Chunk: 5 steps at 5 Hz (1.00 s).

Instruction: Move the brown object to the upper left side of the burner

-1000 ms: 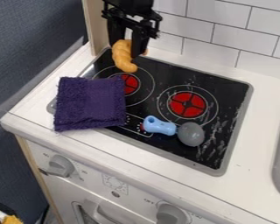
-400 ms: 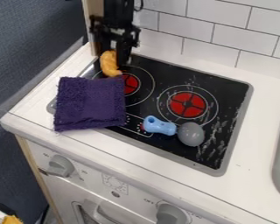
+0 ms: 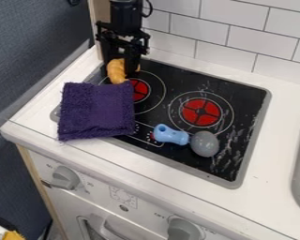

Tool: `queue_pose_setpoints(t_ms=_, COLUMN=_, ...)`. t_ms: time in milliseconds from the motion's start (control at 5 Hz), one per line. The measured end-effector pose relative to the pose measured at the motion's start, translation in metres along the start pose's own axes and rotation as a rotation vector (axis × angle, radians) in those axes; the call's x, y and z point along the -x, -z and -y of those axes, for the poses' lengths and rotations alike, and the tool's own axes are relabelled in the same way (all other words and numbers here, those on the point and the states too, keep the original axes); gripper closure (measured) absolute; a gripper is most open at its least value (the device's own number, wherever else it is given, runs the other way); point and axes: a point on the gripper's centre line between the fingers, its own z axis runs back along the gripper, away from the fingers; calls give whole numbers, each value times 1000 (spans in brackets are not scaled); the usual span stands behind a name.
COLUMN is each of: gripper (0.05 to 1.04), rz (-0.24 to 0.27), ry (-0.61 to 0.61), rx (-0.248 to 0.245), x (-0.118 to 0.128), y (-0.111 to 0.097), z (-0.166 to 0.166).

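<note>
Black stovetop (image 3: 177, 82), 2 burners (image 3: 201, 112), tiles (image 3: 199, 30).

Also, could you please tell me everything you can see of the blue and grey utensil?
The utensil has a chunky light-blue handle with a hole near its end and a smooth, rounded grey head; both look like plastic. It lies on the black stovetop, just in front of the right-hand burner, handle to the left, head to the right. Only the stovetop appears to touch it.

One croissant (image 3: 116, 72), one cloth (image 3: 96, 111), one utensil (image 3: 204, 144), two burners (image 3: 139, 89), two knobs (image 3: 65, 178).
</note>
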Motion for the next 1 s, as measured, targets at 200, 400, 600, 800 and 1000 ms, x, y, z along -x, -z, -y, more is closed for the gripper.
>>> queue_pose_setpoints(t_ms=200, gripper=121, rz=-4, ry=-11, rx=2, x=3, y=3, z=1)
queue_pose_setpoints(t_ms=400, gripper=81, rz=31, ry=-25, rx=-18, x=6, y=-14, z=1)
queue_pose_setpoints(t_ms=600, gripper=83, rz=81, ry=-31, rx=-48, x=7, y=-39, z=6)
queue_pose_setpoints(t_ms=800, gripper=83, rz=130, ry=-17, rx=-83, x=8, y=-64, z=16)
queue_pose_setpoints(t_ms=1000, gripper=83, rz=188, ry=-16, rx=-125, x=16, y=-90, z=22)
